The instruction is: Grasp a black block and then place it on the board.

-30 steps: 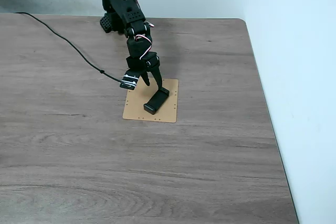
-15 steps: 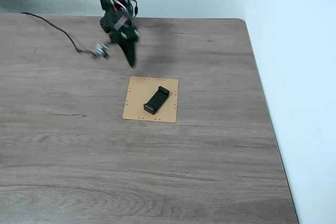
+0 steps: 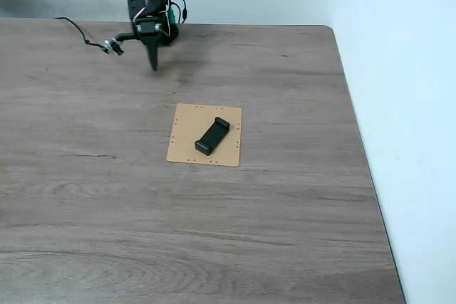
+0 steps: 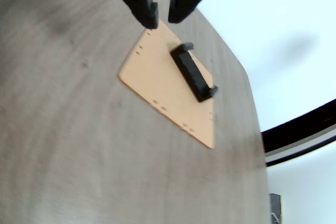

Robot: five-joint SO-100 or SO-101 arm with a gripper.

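Note:
The black block (image 3: 212,135) lies diagonally on the tan board (image 3: 187,137) in the middle of the table, with nothing touching it. In the wrist view the block (image 4: 194,72) rests flat on the board (image 4: 152,80), its raised ends up. My gripper (image 3: 153,66) hangs point-down at the table's far edge, well behind and to the left of the board. Seen from the wrist, the gripper (image 4: 163,20) is shut and holds nothing.
A black cable (image 3: 77,29) trails from the arm toward the far left. The wood-grain table (image 3: 285,233) ends at a rounded far right corner (image 3: 329,30), with a white wall beyond its right edge.
The arm has pulled up and back from the board to the table's far edge. The block stays where it was left on the board.

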